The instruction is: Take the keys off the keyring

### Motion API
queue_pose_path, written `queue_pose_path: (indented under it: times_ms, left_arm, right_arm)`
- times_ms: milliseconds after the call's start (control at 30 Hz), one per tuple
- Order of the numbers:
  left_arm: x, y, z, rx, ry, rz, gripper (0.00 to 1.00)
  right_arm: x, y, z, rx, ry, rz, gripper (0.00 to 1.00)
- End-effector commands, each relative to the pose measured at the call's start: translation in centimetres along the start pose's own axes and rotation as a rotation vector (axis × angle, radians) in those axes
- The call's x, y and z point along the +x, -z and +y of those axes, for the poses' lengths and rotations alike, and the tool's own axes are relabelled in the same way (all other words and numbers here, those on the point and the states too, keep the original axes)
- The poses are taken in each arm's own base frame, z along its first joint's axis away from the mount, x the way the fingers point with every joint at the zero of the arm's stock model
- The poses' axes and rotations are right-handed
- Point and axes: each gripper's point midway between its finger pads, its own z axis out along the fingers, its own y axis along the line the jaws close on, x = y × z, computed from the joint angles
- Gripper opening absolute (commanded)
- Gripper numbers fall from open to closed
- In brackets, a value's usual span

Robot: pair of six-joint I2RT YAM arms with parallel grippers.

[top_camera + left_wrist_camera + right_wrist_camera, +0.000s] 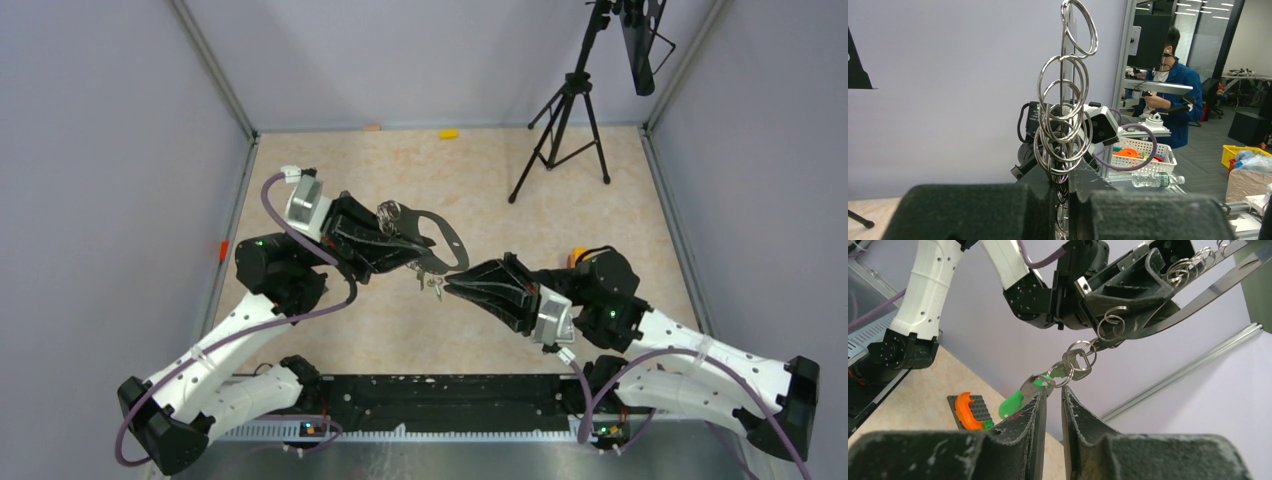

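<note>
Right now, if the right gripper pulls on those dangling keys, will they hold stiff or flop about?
Probably floppy: the keys hang from the keyring by linked small rings, so they should swing. The green key looks thin and light. Smooth metal may slip when pinched.

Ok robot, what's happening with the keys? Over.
Left gripper shut on keyring, held up. Right gripper slightly open at hanging keys, green key outside its fingers.
</note>
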Motion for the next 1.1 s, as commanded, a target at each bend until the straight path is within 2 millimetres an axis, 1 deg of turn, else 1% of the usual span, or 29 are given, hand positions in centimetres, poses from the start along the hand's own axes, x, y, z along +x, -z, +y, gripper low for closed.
queue_pose_path:
  times_ms: [0, 200, 500, 667, 800, 833, 967, 1033, 1067]
  left_arm:
    - [-2.4, -0.5, -2.0, 0.057, -0.065, -0.029, 0.0]
    - [-2.6, -0.5, -2.2, 0.063, -0.066, -0.028, 0.0]
    - [-2.7, -0.6, -2.3, 0.066, -0.06, -0.03, 0.0]
    - [-2.9, -0.6, -2.3, 0.063, -0.069, -0.042, 0.0]
    - [-3.2, -0.5, -2.1, 0.05, -0.096, -0.075, 0.0]
    - [-3.3, -0.5, -2.0, 0.046, -0.103, -0.083, 0.0]
    - [-3.5, -0.4, -1.9, 0.042, -0.117, -0.109, 0.0]
    - [-3.7, -0.4, -1.9, 0.042, -0.124, -0.123, 0.0]
    - [-3.7, -0.4, -1.9, 0.042, -0.126, -0.126, 0.0]
  right_arm:
    - [0.3, 0.0, -1.1, 0.06, 0.012, 0.006, 0.17]
    - [1.0, -0.1, -1.3, 0.076, 0.014, 0.024, 0.17]
    - [0.5, -0.8, -1.0, 0.057, -0.012, -0.032, 0.16]
    - [0.2, -0.8, -1.1, 0.08, -0.052, -0.057, 0.17]
    - [-0.2, -0.6, -1.7, 0.159, -0.161, -0.107, 0.18]
    - [-0.7, -0.5, -2.2, 0.198, -0.19, -0.137, 0.19]
    - [-1.3, 0.1, -2.8, 0.3, -0.372, -0.222, 0.21]
    - [-1.9, 0.6, -3.2, 0.339, -0.415, -0.273, 0.21]
    - [-2.1, 0.7, -3.3, 0.356, -0.467, -0.298, 0.21]
